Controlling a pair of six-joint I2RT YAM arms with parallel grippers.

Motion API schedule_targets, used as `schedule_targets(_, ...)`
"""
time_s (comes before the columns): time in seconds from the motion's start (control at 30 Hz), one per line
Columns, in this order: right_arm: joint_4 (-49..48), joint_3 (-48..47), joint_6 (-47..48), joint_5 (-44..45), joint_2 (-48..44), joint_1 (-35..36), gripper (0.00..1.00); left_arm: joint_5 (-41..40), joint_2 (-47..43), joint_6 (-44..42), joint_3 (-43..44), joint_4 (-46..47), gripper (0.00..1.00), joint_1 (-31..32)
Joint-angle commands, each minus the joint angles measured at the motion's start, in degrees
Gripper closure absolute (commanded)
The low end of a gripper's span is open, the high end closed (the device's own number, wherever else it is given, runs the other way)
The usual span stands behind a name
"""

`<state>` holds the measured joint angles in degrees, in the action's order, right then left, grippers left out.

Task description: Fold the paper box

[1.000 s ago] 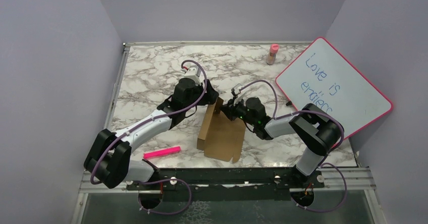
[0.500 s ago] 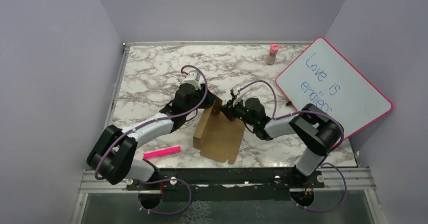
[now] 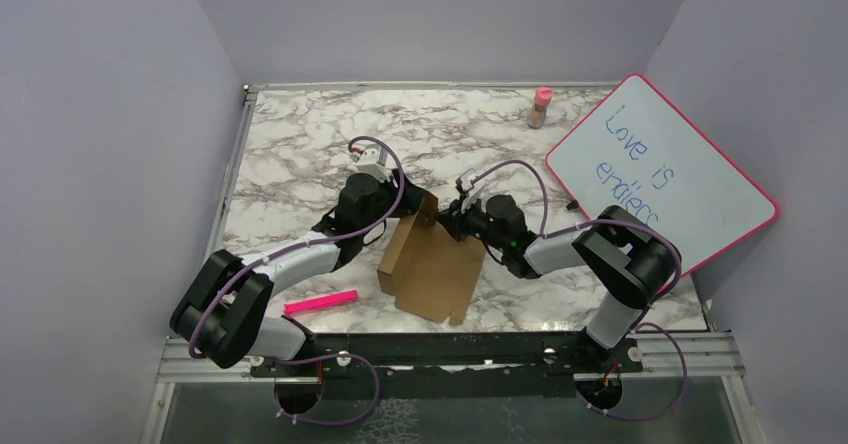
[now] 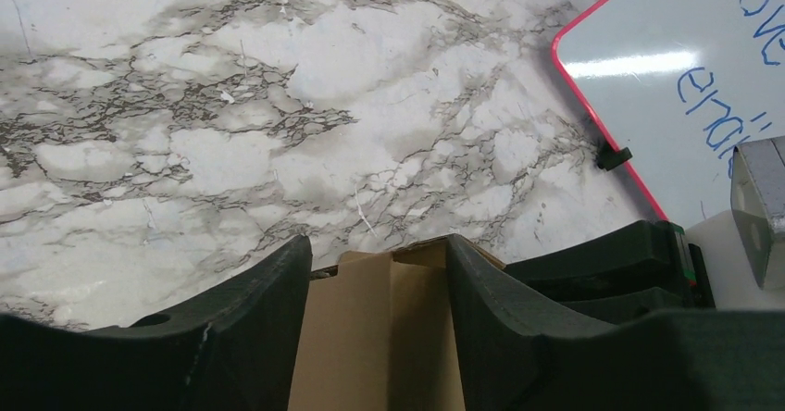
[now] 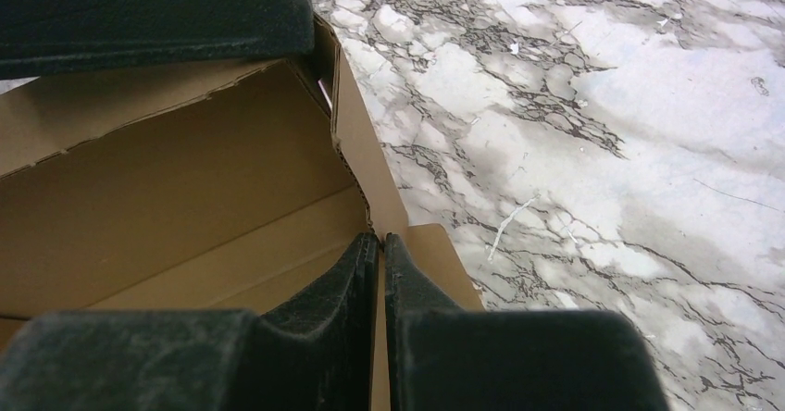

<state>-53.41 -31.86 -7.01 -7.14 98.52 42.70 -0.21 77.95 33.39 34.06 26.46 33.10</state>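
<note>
The brown paper box (image 3: 435,269) lies partly folded in the middle of the marble table, one side wall raised along its left edge. My left gripper (image 3: 403,214) is at the box's far left corner. In the left wrist view its jaws (image 4: 378,244) stand open, and a creased cardboard panel (image 4: 370,337) shows in the gap and runs on behind the right finger. My right gripper (image 3: 447,220) is at the far edge of the box. In the right wrist view it (image 5: 381,237) is shut on a thin cardboard wall, with the box's inside (image 5: 185,180) to the left.
A pink-framed whiteboard (image 3: 660,169) with blue writing leans at the right, a black clip (image 4: 613,156) at its lower edge. A pink-capped bottle (image 3: 540,107) stands at the back. A pink marker (image 3: 320,302) lies near the left arm, close to the front edge.
My left gripper has come down a little and its jaws have narrowed. The near end of the box has swung a little to the left. The right gripper keeps its hold.
</note>
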Motion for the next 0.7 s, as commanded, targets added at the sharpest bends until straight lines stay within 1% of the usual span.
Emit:
schedule_targets(0.0,-0.21,0.66,0.64,-0.59,-0.52,0.37,0.88,0.03,-1.93,1.91,-2.32,0.67,0.41,-0.14)
schedule_targets(0.33,-0.65,0.67,0.85,-1.1,-0.25,0.46,0.88,-2.25,-3.1,6.33,-3.41,3.39,0.33,-0.23)
schedule_targets(0.57,-0.82,0.66,0.94,-0.99,0.02,0.72,0.89,-2.76,-3.47,7.43,-4.4,5.26,0.26,-0.23)
schedule_targets(0.67,-0.83,0.66,0.98,-0.8,0.09,0.93,0.89,-3.04,-3.96,8.0,-5.06,6.21,0.25,-0.23)
